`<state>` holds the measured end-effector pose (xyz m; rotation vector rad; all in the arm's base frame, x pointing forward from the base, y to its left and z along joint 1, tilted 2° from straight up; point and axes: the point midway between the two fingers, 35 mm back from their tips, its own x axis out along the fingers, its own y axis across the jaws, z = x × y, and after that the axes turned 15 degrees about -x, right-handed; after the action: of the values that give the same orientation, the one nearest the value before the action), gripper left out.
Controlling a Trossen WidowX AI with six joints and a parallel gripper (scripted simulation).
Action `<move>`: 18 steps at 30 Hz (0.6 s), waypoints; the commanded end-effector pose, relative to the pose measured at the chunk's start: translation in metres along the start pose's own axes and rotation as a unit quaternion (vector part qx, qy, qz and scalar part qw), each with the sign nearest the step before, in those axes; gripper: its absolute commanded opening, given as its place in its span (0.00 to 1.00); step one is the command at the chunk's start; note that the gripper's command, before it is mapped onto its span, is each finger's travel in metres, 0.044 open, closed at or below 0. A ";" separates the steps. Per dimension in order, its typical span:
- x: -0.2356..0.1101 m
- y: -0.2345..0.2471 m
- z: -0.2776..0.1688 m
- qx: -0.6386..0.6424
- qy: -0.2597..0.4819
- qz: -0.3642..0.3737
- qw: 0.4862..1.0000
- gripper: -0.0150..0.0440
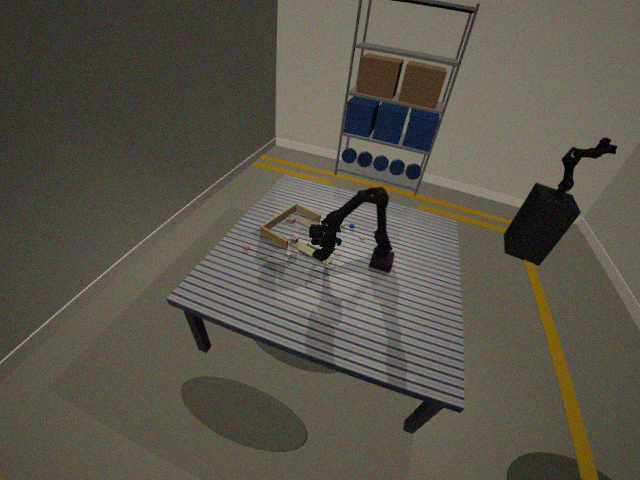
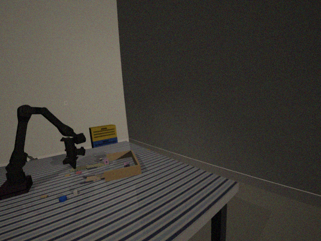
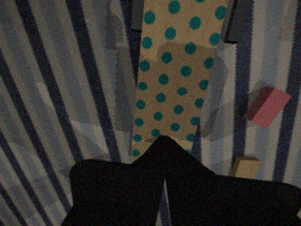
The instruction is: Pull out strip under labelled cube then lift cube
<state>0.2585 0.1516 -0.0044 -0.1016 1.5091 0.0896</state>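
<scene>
A tan strip with teal dots [image 3: 174,71] [image 1: 309,251] [image 2: 91,165] lies flat on the striped table and runs away from my fingers toward the wooden frame [image 1: 272,236] [image 2: 121,173]. My gripper [image 3: 163,139] [image 1: 321,255] [image 2: 73,165] is shut, and its closed tips rest on the strip's near end. A pink cube [image 1: 294,239] [image 2: 106,161] with a mark on its face sits at the strip's far end by the frame's opening. A second pink cube [image 1: 292,220] [image 2: 126,164] sits inside the frame. A second tan strip [image 2: 93,177] lies beside the frame.
A red block [image 3: 267,106] and a small tan block [image 3: 245,166] lie right of the strip in the wrist view. A blue block [image 1: 351,225] [image 2: 62,198] and small tan pieces lie scattered near the arm's base [image 1: 381,260] [image 2: 15,185]. A yellow and blue box [image 2: 103,135] stands behind.
</scene>
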 end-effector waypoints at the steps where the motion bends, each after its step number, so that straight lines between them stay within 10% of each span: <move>1: 0.005 0.000 -0.012 -0.001 0.011 -0.004 1.000 0.25; 18: 0.005 0.007 -0.036 -0.002 0.012 -0.003 1.000 0.25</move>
<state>0.2322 0.1561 -0.0058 -0.0993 1.5111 0.0908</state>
